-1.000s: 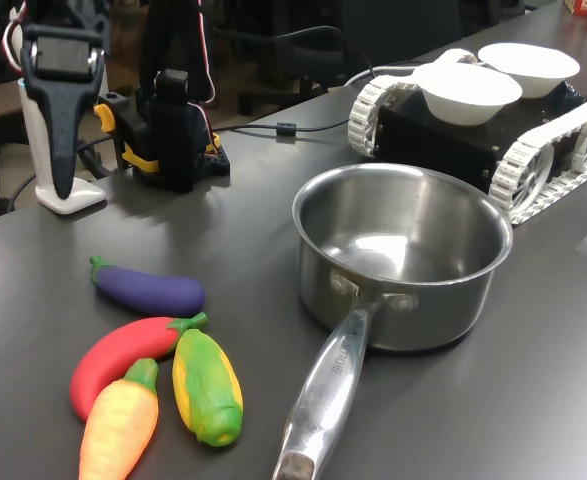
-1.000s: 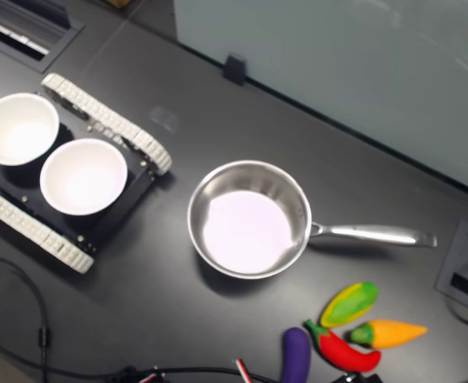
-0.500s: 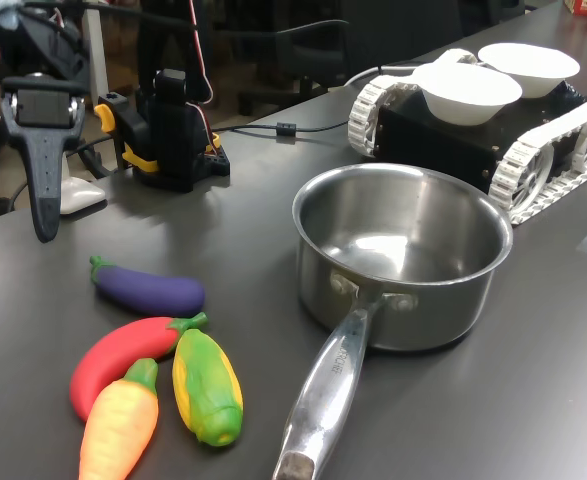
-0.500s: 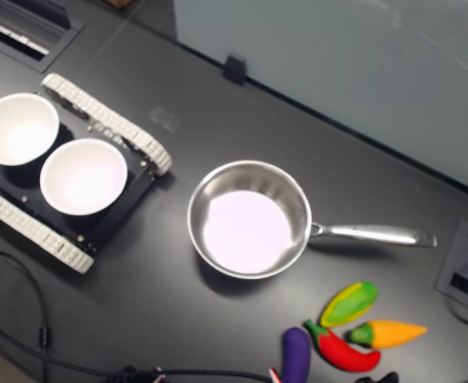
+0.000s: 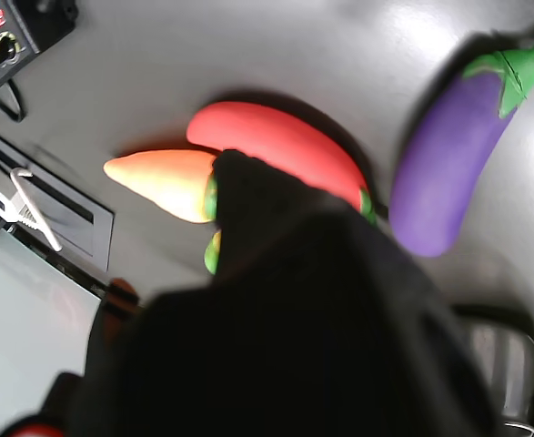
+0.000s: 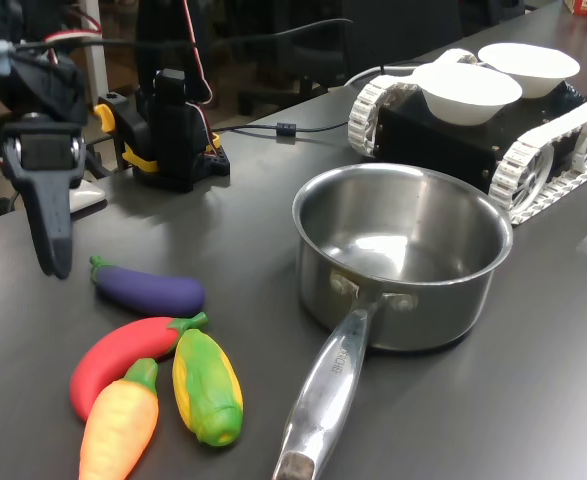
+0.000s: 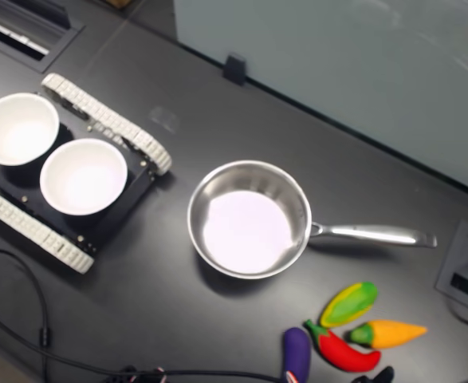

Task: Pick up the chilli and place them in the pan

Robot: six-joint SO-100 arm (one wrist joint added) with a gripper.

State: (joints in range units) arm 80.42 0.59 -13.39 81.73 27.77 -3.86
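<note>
The red chilli (image 6: 123,350) lies on the dark table with its green cap against the corn; the second exterior view has the chilli (image 7: 345,353) at the bottom edge. In the wrist view the chilli (image 5: 276,150) shows just past my dark finger (image 5: 257,209). My gripper (image 6: 51,262) slants down just left of the eggplant's stem, above the table and apart from the chilli. Only one dark finger shows, so its state is unclear. The steel pan (image 6: 413,300) stands empty to the first exterior view's right, its handle toward the camera; from overhead the pan (image 7: 245,231) is also empty.
A purple eggplant (image 6: 151,291), a carrot (image 6: 120,425) and a corn cob (image 6: 207,387) crowd the chilli. Behind the pan a tracked vehicle (image 6: 553,140) carries two white bowls (image 6: 468,90). The arm's base (image 6: 173,130) and cables stand at the back left.
In the first exterior view my gripper has come down, from near the white stand to just beside the eggplant's stem. The vegetables and pan have stayed put.
</note>
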